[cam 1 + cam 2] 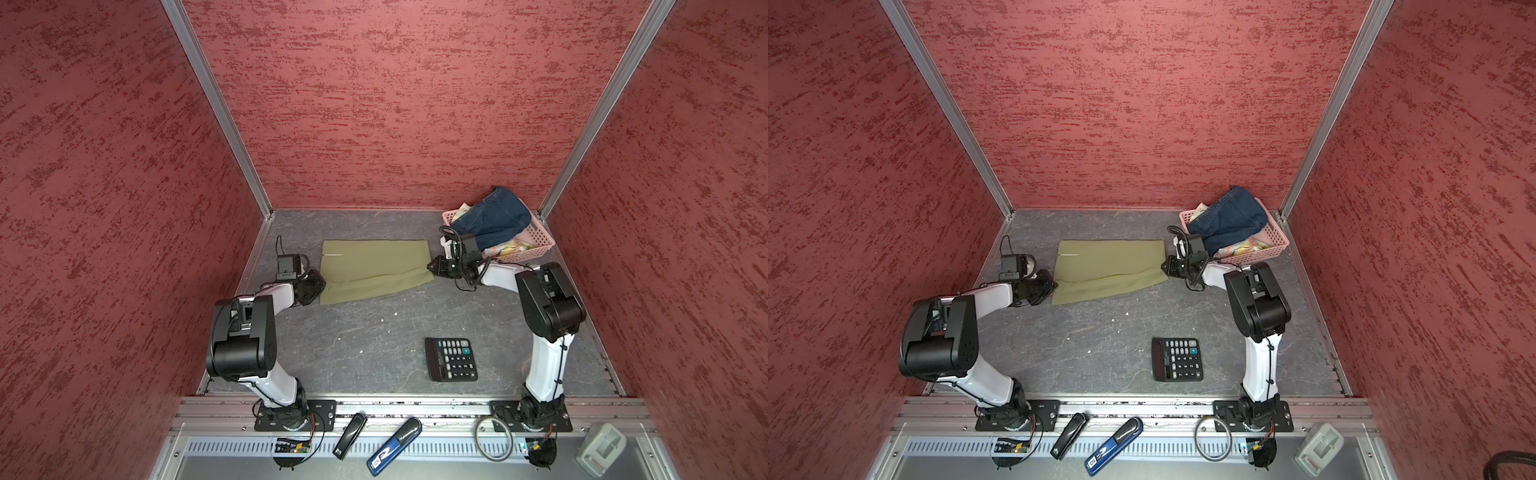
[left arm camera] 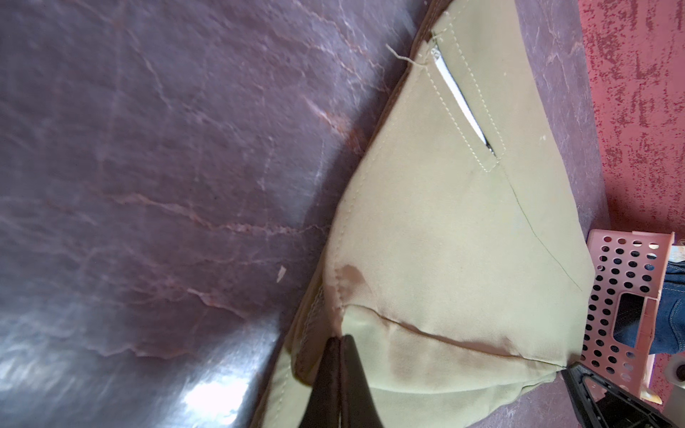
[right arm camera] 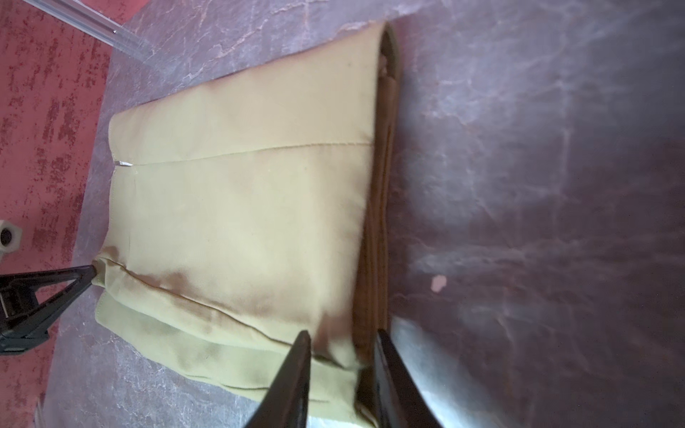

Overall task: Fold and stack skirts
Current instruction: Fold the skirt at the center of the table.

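At the left of the grey table point(image 1: 374, 332) in both top views, the left gripper point(image 1: 322, 282) sits at the left edge of the olive-green skirt point(image 1: 374, 266). In the left wrist view its fingers point(image 2: 333, 367) are pressed together, pinching a fold of that cloth near the corner.

The skirt lies flat in the middle of the table towards the back wall, folded once. The upper layer stops short, so a strip of the lower layer shows along the near side. A white zip point(image 2: 459, 100) shows near the skirt's back left corner.

At the skirt's right edge is the right gripper point(image 1: 430, 266). In the right wrist view its fingers point(image 3: 296, 370) stand apart, astride the near right corner of the cloth.

Lower down, right of centre, a black calculator point(image 1: 451, 359) lies well apart from the skirt.

In the back right corner stands a pink perforated basket point(image 1: 540, 243). The dark blue denim skirt point(image 1: 494, 216) is heaped in it, rising above the rim. The pastel floral skirt point(image 1: 505, 248) is crumpled under the denim one.
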Controlling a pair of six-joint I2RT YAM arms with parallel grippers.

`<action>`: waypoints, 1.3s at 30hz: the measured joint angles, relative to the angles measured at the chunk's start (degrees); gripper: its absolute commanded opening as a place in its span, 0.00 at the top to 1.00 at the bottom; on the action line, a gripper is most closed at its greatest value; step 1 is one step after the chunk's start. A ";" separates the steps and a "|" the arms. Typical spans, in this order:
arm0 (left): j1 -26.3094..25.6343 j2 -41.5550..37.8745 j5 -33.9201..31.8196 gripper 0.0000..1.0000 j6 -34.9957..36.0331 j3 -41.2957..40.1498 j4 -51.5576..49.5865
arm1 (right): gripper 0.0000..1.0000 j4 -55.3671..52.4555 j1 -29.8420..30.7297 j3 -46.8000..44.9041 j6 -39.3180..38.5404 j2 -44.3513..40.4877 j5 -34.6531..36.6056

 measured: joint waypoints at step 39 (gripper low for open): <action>1.20 -16.94 -3.19 1.00 -0.26 4.04 -6.78 | 1.00 -4.98 0.52 4.09 -1.44 -10.32 0.61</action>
